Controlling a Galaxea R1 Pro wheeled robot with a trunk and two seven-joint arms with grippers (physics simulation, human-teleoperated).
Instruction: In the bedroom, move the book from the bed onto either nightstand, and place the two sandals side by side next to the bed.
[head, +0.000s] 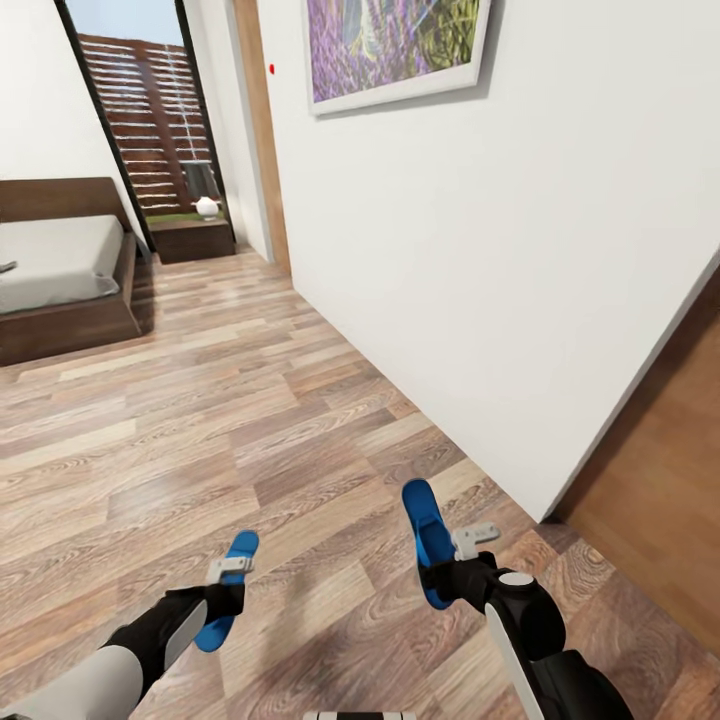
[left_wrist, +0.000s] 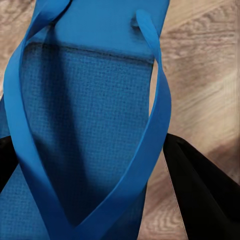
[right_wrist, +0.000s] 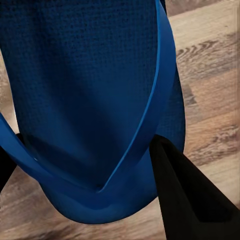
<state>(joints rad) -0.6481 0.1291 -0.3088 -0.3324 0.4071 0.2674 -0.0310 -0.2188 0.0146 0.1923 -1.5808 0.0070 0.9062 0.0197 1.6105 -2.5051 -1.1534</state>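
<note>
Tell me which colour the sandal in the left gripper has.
Bright blue, sole and straps alike. The sandal shows best in the left wrist view.

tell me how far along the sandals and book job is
Nothing looks finished yet. In hand: the left gripper holds one blue sandal and the right gripper holds the other sandal, both above the wood floor, well short of the bed. Left: set both sandals side by side beside the bed, then move the book, which I can't make out from here, to a nightstand.
</note>
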